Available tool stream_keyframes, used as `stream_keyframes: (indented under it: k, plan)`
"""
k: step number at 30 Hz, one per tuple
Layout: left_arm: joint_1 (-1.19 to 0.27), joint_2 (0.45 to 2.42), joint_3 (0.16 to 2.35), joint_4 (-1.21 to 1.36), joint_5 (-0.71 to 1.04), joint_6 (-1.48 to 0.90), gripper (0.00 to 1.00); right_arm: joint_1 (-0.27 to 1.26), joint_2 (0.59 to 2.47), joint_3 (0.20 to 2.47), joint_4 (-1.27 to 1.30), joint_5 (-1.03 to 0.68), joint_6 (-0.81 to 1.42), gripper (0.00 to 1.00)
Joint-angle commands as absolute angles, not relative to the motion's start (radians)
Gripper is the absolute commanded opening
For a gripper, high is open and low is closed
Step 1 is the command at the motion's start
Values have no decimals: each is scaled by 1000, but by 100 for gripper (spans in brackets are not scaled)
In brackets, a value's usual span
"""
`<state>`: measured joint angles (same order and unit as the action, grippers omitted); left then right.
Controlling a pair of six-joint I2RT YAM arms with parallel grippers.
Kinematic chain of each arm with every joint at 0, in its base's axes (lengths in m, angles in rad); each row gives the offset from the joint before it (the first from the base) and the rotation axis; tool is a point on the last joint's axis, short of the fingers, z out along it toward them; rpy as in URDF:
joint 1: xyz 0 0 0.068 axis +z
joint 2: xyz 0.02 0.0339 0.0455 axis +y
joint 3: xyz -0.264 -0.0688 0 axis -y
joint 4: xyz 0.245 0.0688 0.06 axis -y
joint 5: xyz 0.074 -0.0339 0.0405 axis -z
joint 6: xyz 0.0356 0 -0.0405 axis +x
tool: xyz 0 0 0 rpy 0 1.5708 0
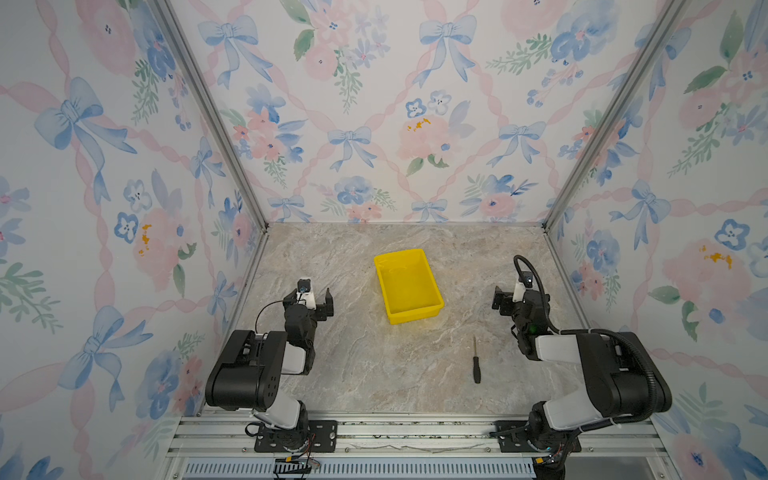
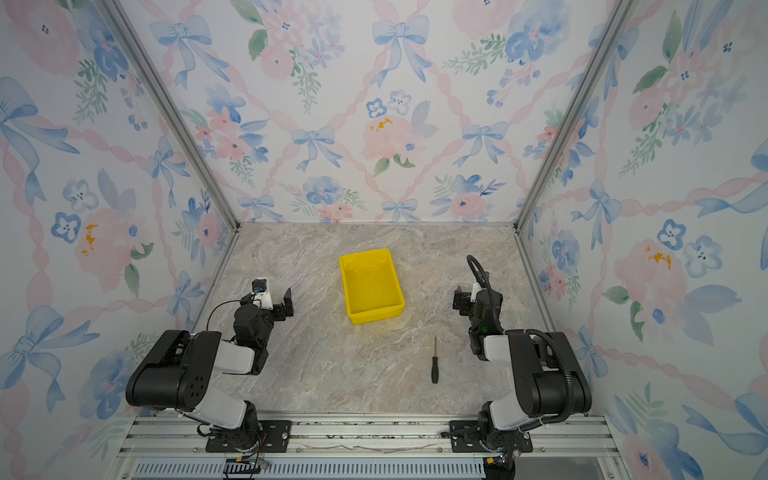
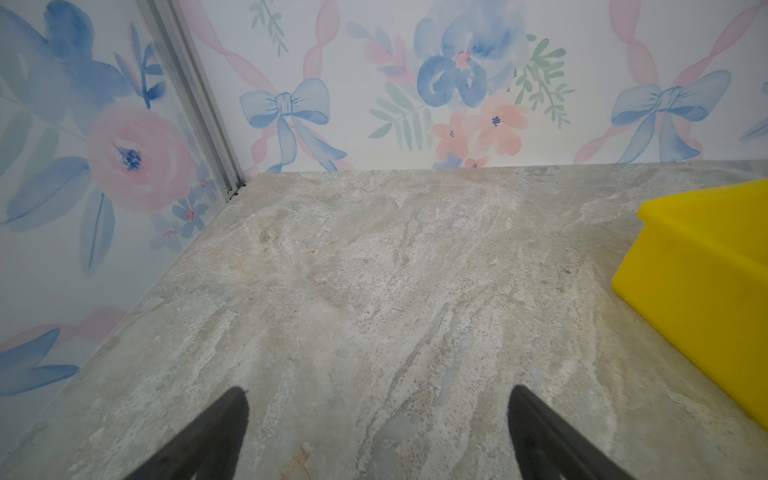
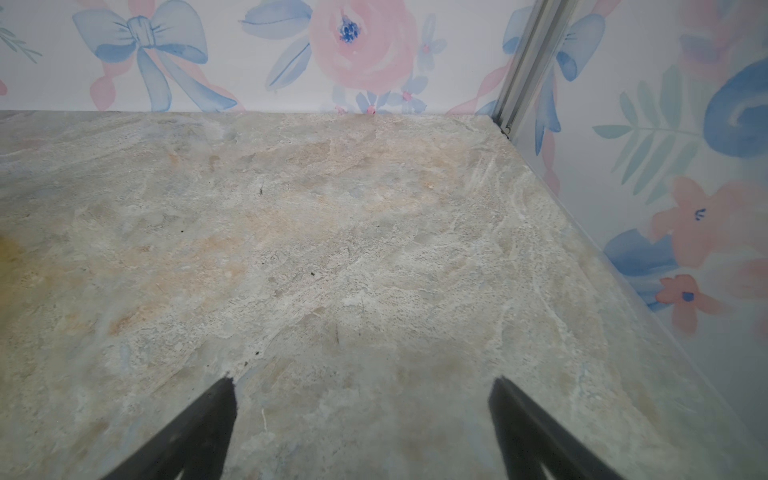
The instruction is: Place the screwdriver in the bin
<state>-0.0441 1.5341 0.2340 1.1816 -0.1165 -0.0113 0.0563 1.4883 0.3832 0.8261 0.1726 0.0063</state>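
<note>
A small screwdriver [image 1: 476, 365] [image 2: 434, 365] with a black handle and a thin shaft lies flat on the marble tabletop, front right, shaft pointing toward the back. The yellow bin [image 1: 415, 315] [image 2: 376, 316] sits near the table's middle with nothing in it; the left wrist view catches one corner of the bin [image 3: 698, 266]. My left gripper [image 1: 311, 296] [image 2: 270, 297] [image 3: 378, 390] hovers left of the bin, open and holding nothing. My right gripper [image 1: 517, 293] [image 2: 476, 295] [image 4: 363, 380] hovers right of the bin, behind the screwdriver, open and holding nothing.
Floral wallpapered walls enclose the table on the left, back and right, with metal posts [image 1: 216, 120] in the back corners. An aluminium rail [image 1: 415, 432] with both arm bases runs along the front edge.
</note>
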Motion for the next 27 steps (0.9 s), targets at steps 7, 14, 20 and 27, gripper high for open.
stream_keyframes:
  k: [7,14,20,27]
  plan:
    - [-38,1343,214,1018,-131,-47,98,72,1296,366,653,153,-3,97]
    - [-40,1209,156,927,-187,-93,98,90,1210,327,602,173,-5,97]
    - [-40,1161,264,713,-193,-103,98,146,1149,457,348,262,-1,97]
    - [-40,1086,466,260,-197,-288,98,205,987,691,-249,388,209,97]
